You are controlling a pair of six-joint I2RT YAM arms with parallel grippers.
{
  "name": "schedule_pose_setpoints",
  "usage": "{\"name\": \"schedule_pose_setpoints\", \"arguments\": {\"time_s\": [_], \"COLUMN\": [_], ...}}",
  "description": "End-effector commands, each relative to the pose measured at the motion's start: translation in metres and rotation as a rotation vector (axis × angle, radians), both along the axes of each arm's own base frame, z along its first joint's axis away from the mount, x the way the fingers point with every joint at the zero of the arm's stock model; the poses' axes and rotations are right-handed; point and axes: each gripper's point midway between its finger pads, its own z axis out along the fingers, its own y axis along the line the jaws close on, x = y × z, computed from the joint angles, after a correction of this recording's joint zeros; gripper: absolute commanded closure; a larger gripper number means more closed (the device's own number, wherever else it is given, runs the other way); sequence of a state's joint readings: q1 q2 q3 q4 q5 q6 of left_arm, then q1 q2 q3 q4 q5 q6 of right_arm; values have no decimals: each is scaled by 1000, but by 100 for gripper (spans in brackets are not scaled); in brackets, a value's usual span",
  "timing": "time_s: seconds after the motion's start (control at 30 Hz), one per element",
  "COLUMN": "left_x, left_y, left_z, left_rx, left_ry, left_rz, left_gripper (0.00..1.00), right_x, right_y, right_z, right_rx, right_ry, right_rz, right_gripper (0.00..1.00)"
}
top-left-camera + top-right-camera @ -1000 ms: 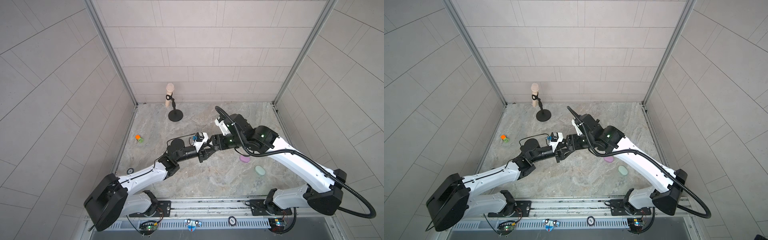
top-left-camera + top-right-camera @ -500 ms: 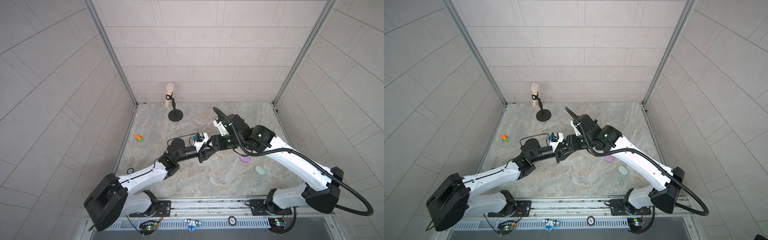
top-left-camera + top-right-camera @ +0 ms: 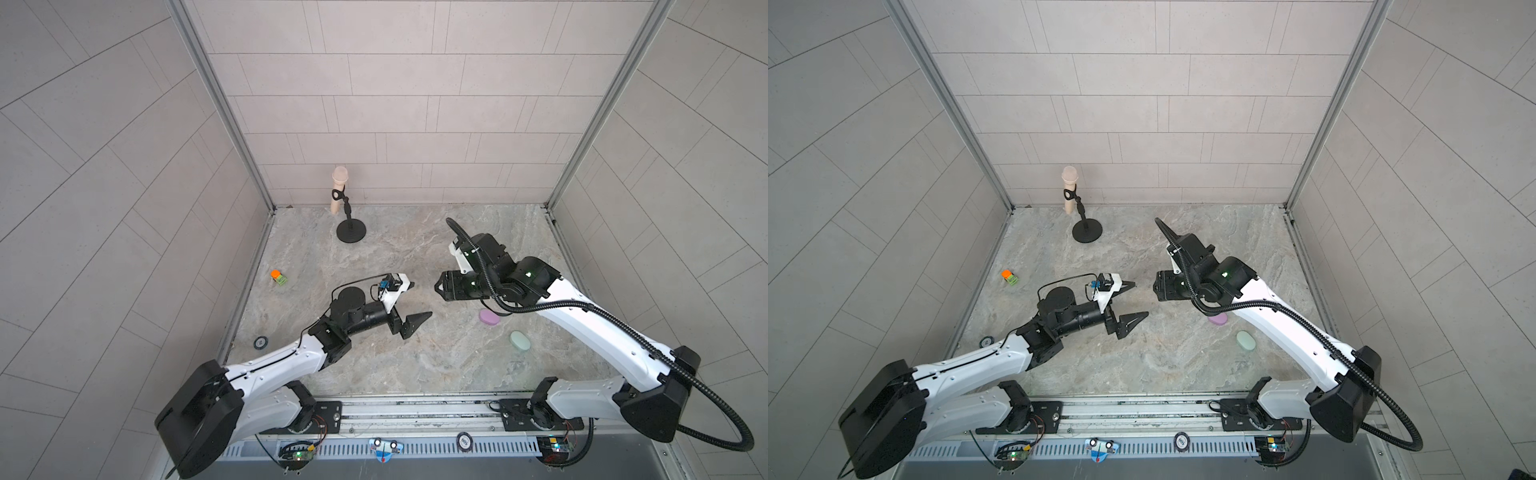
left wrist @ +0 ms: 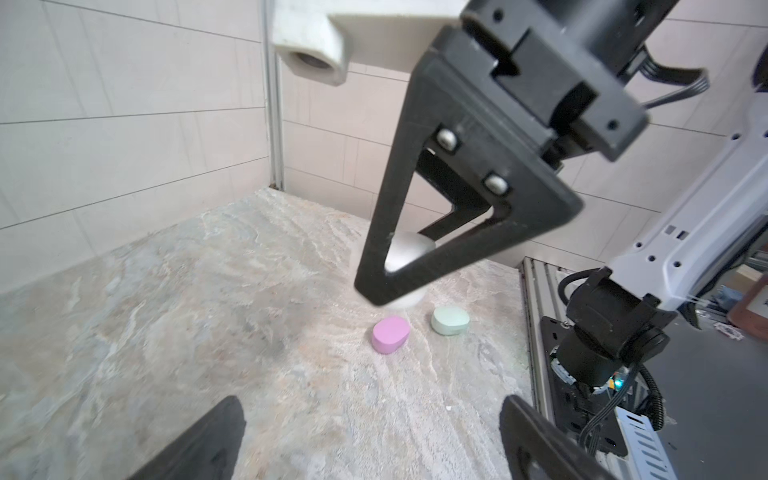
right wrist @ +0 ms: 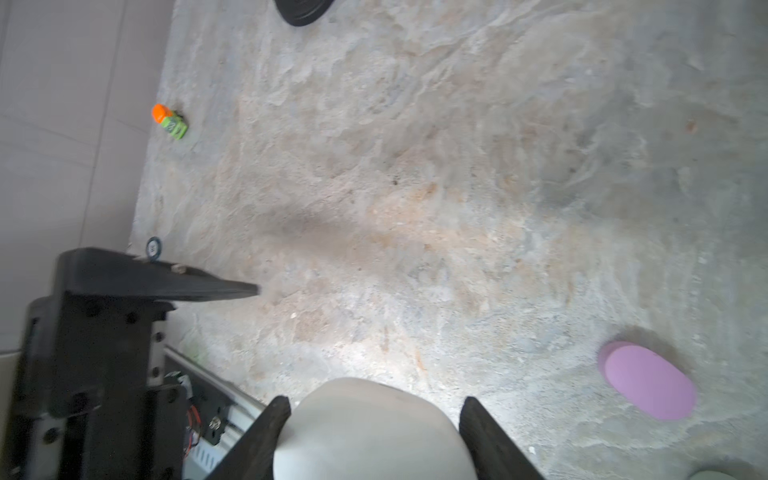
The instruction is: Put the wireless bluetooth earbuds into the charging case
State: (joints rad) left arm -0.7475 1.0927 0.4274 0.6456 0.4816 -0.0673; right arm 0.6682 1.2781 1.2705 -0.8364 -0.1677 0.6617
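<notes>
Here, marking on blue-ringed disc point(image 5: 153, 248) too small to read; smooth white rounded case point(image 5: 370, 436) clamped in the right gripper point(image 5: 376, 401), left gripper point(image 3: 419, 300) spread wide.

The floor point(image 3: 415, 361) looks like rough, matt veined stone. The lilac case point(image 3: 489, 318) right of centre and the white case point(image 5: 370, 432) look smooth matt plastic.

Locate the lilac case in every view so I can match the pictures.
In a top view: lilac case, right of centre, beside the right arm.
In a top view, right of centre, partly hidden by that arm.
Left wrist view, on the marble.
Right wrist view, apart from the white case.
Shared landmark: the mint-green case close beside it, not touching.
</notes>
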Motion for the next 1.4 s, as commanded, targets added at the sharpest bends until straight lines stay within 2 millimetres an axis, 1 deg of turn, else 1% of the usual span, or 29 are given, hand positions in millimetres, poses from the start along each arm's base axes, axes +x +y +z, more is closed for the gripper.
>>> {"name": "schedule_pose_setpoints", "arguments": {"time_s": [0.0,0.03,0.13,0.27,0.37,0.5,0.6,0.73,0.83,0.9,1.03,1.17,1.23,1.27,1.37], "left_x": [9,10,15,21,26,29,31,34,38,40,47,52,57,60,67], "left_y": [20,25,40,56,63,66,65,68,73,78,94,117,136,150,177], "left_z": [-16,-21,-28,-35,-44,-50,-49,-47,-47,-47,-47,-42,-43,-44,-43], "left_rx": [43,59,84,106,138,151,149,141,153,163,187,191,210,224,253], "left_ry": [50,59,80,89,113,131,132,129,127,125,129,112,101,98,75], "left_rz": [132,159,247,336,388,415,422,446,481,509,582,670,749,810,883], "left_gripper": [0,0,0,0,0,0,0,0,0,0,0,0,0,0,0], "right_x": [10,13,13,9,6,1,-5,-11,-15,-17,-17,-13,-9,-5,10], "right_y": [-27,-33,-42,-47,-52,-59,-62,-65,-68,-69,-71,-74,-76,-78,-90], "right_z": [-24,-34,-66,-112,-139,-166,-184,-198,-204,-205,-195,-172,-155,-144,-115], "right_rx": [-93,-116,-169,-208,-234,-280,-292,-308,-321,-326,-338,-347,-350,-352,-421], "right_ry": [-22,-15,26,66,78,96,118,139,151,157,143,107,68,39,-71], "right_rz": [-59,-74,-94,-97,-98,-92,-85,-83,-82,-80,-72,-66,-69,-72,-74], "right_gripper": [54,54,53,54,53,52,51,49,43,34,23,14,11,9,1]}}
